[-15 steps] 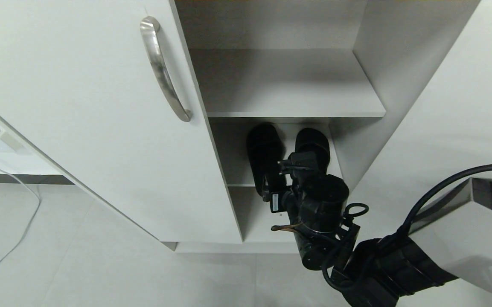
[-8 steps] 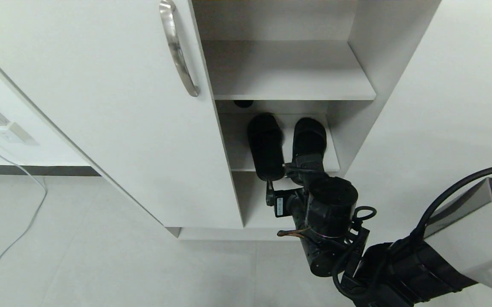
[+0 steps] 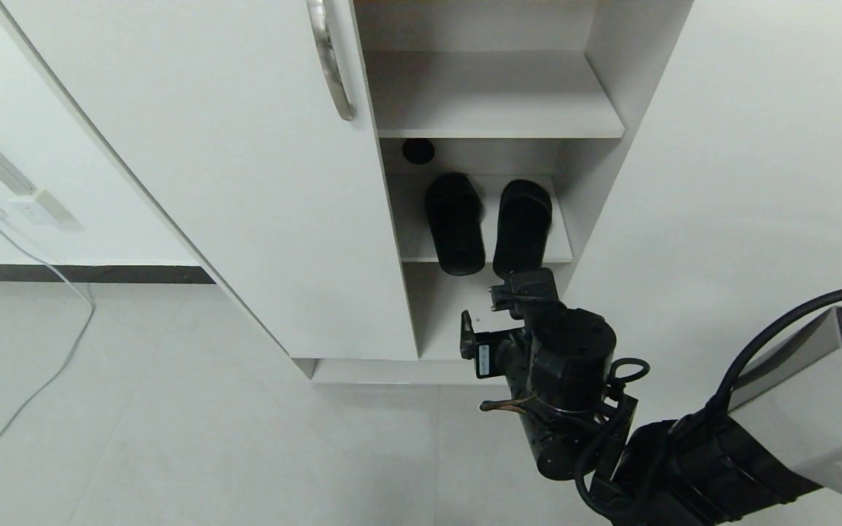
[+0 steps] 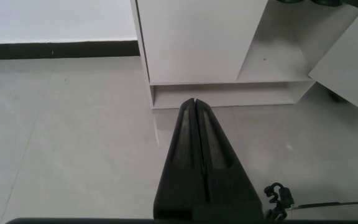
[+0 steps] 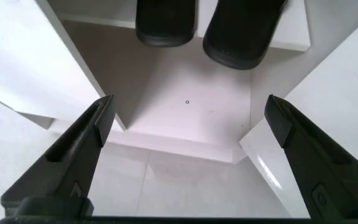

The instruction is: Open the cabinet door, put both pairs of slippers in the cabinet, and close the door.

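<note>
Head view, centre: slippers [image 3: 454,223] lie side by side on the middle shelf [image 3: 563,254], heels overhanging its front edge; door [image 3: 245,183] stands open at right; right gripper [image 5: 189,109], spread wide and holding nothing, hangs just below that edge before the bottom bay [image 3: 439,314]; left gripper [image 4: 195,107] is clenched over floor [image 4: 73,124].

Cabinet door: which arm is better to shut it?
Probably right. The open cabinet door stands on the robot's right, and the left gripper is shut and empty. The right gripper is open before the shelves.

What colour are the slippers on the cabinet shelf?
The slippers are plain black, with no pattern visible. The head view shows them best.
</note>
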